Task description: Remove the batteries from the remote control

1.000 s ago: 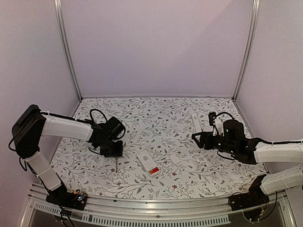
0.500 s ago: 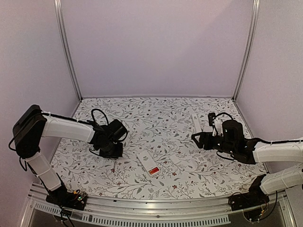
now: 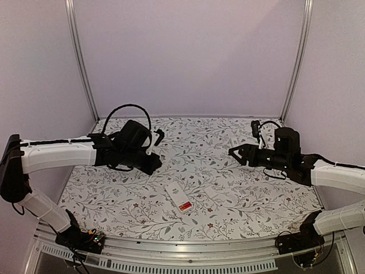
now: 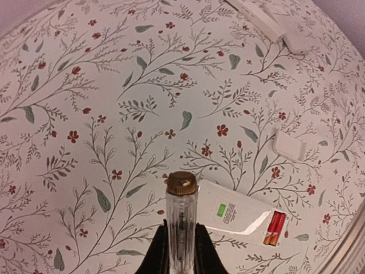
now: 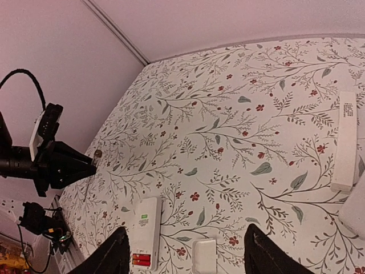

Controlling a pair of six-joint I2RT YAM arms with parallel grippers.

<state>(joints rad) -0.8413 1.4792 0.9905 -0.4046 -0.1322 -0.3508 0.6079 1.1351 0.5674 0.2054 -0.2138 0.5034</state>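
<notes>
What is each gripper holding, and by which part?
Left gripper clamps a clear-handled screwdriver low on its handle, brass cap pointing out. Right gripper is open, holding nothing.

Left hand [image 4: 181, 250] aloft, clamped on clear tool [image 4: 181, 214]; right hand [image 5: 188, 254] aloft, jaws wide apart.

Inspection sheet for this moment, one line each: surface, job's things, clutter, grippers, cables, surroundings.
Surface: floral cloth lying flat over the table.
Job's things: red batteries seated in the open remote; a small white cover lies apart from it.
Clutter: second remote, white, toward the right side.
Grippers: left gripper shut on a clear, brass-capped tool; right gripper open, empty.
Cables: black loop arching over the left arm.
Surroundings: pale walls, metal posts.
</notes>
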